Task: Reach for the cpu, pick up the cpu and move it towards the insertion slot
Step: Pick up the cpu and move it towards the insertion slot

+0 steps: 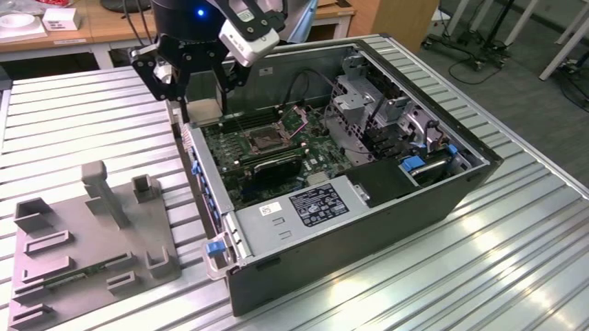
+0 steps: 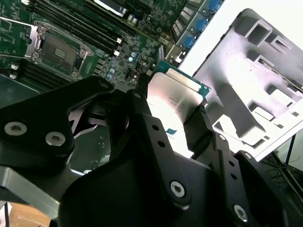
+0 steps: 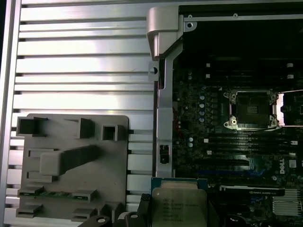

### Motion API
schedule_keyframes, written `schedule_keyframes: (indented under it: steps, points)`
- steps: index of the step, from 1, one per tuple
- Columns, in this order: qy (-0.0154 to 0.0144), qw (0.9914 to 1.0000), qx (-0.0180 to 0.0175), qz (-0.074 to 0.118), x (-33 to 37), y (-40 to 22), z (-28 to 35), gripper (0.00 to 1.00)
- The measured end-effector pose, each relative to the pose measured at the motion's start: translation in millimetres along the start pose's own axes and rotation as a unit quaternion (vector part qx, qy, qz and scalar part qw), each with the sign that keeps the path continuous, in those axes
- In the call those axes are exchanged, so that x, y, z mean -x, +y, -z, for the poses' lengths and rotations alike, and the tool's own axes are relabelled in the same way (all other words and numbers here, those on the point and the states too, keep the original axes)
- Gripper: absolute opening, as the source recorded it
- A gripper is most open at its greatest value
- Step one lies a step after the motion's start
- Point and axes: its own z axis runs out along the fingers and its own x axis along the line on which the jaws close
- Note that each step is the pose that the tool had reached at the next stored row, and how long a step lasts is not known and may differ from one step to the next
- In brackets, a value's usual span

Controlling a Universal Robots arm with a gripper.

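My gripper [image 1: 204, 112] is shut on the cpu [image 1: 206, 109], a small pale silvery-beige square chip. It hangs over the far left edge of the open computer case [image 1: 368, 207] in the exterior view. In the second wrist view the cpu [image 2: 173, 97] sits between two black fingers [image 2: 142, 106]. The insertion slot [image 1: 264, 140], a square socket with a silvery frame and dark centre, lies on the green motherboard a short way from the chip. The insertion slot [image 3: 251, 109] and the cpu [image 3: 179, 205] also appear in the first wrist view.
A grey plastic tray [image 1: 87, 248] lies on the ribbed metal table at the exterior view's left, with a thin green memory stick [image 1: 83, 272] in it. Inside the case are black memory slots [image 3: 227, 142], cables and a drive cage [image 1: 377, 114].
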Motion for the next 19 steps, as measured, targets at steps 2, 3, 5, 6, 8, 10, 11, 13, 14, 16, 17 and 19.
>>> schedule_keyframes:
  steps: [2,3,5,6,8,10,11,13,14,16,17,19]
  points:
    - [0.0000,1.00000,0.0000,0.000,1.1,0.0,0.0,0.55]
    - [0.0000,1.00000,0.0000,0.000,1.6,0.0,-0.1,0.55]
    - [0.0000,1.00000,0.0000,0.000,2.6,0.0,-0.1,0.55]
    - [0.0000,1.00000,0.0000,0.000,3.0,0.0,0.0,0.55]
    - [0.0000,1.00000,0.0000,0.000,3.9,0.0,-0.1,0.55]
    - [0.0000,1.00000,0.0000,0.000,4.7,0.0,-0.1,0.55]
    - [0.0000,1.00000,0.0000,0.000,5.1,0.0,-0.1,0.55]
    - [-0.0001,1.00000,0.0000,0.000,5.7,0.1,-0.2,0.55]
    - [0.0000,1.00000,0.0000,0.000,5.9,0.1,-0.1,0.55]
    - [0.0000,1.00000,0.0000,0.000,6.4,0.2,-0.1,0.55]
    - [0.0000,1.00000,0.0000,0.000,6.7,0.2,-0.1,0.55]
    - [0.0000,1.00000,0.0001,0.000,7.2,0.2,-0.2,0.55]
